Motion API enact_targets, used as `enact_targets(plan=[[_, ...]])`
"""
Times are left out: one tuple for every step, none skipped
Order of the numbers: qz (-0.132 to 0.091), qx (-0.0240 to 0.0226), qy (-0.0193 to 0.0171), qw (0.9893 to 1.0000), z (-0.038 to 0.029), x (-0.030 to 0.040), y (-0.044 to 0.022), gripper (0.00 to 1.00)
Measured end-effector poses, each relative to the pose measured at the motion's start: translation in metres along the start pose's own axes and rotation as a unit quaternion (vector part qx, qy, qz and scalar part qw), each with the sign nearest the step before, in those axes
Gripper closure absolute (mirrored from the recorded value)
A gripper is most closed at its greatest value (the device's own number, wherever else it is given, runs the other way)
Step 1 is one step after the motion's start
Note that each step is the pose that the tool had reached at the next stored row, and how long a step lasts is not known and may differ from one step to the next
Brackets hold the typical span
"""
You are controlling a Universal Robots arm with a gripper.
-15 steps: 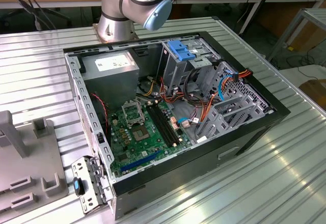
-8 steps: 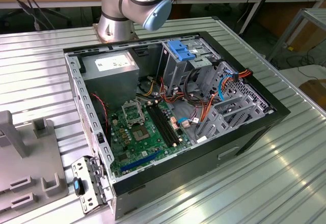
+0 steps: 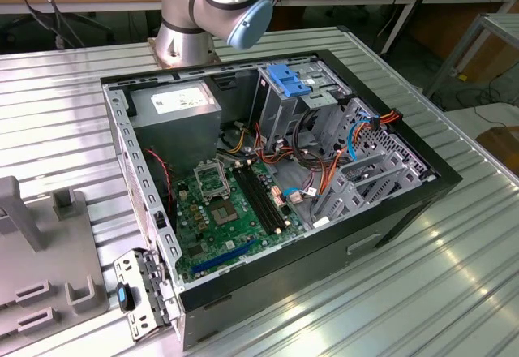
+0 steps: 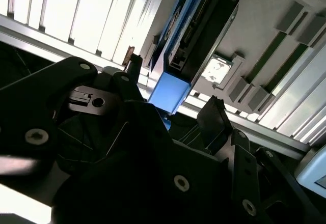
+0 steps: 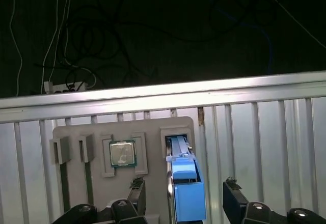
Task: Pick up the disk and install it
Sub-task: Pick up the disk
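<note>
Between parted jaws, disk [image 5: 186,198], gaps alongside.

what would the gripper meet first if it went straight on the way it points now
Likely the disk, standing on edge in the grey fixture, right between the gripper's open fingers; how far off is unclear.

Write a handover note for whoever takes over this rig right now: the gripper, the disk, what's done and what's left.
Gripper: open, with a finger on either side of the disk and clear of it in the first wrist view.
Disk: standing on edge in a slot of the grey fixture tray, beside a processor chip.
Done: gripper lined up around the disk.
Left: disk not yet gripped or lifted, and not yet installed in the open computer case.
</note>
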State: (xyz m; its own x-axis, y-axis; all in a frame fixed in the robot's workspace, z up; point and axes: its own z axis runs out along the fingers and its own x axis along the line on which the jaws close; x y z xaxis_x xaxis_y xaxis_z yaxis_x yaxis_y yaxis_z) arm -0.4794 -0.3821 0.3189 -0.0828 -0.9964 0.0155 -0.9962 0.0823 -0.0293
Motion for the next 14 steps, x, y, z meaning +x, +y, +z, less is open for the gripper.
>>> enact_targets(plan=[[-0.001, 0.0, 0.0, 1.0, 0.0012, -0.0001, 0.0, 0.29], [-0.001, 0.0, 0.0, 1.0, 0.0022, -0.0001, 0.0, 0.29], [-0.002, 0.0, 0.0, 1.0, 0.0037, -0.0003, 0.0001, 0.29], [-0.002, 0.0, -0.0001, 1.0, 0.0046, -0.0004, 0.0002, 0.29], [-0.003, 0.0001, -0.0001, 1.0, 0.0061, -0.0004, 0.0002, 0.29], [-0.003, 0.0001, -0.0001, 1.0, 0.0073, -0.0004, 0.0002, 0.29], [-0.003, 0.0, -0.0001, 1.0, 0.0077, -0.0004, 0.0002, 0.29], [-0.003, -0.0001, 0.0, 1.0, 0.0079, -0.0004, 0.0003, 0.31], [-0.003, -0.0001, 0.0, 1.0, 0.0081, -0.0004, 0.0003, 0.31], [-0.003, 0.0, -0.0001, 1.0, 0.0088, -0.0004, 0.0003, 0.38], [-0.003, 0.0001, -0.0001, 1.0, 0.0095, -0.0004, 0.0003, 0.38], [-0.003, 0.0, -0.0001, 1.0, 0.01, -0.0004, 0.0003, 0.39], [-0.003, 0.0, -0.0001, 1.0, 0.0104, -0.0004, 0.0003, 0.39], [-0.003, 0.0, -0.0001, 1.0, 0.0113, -0.0004, 0.0003, 0.47]])
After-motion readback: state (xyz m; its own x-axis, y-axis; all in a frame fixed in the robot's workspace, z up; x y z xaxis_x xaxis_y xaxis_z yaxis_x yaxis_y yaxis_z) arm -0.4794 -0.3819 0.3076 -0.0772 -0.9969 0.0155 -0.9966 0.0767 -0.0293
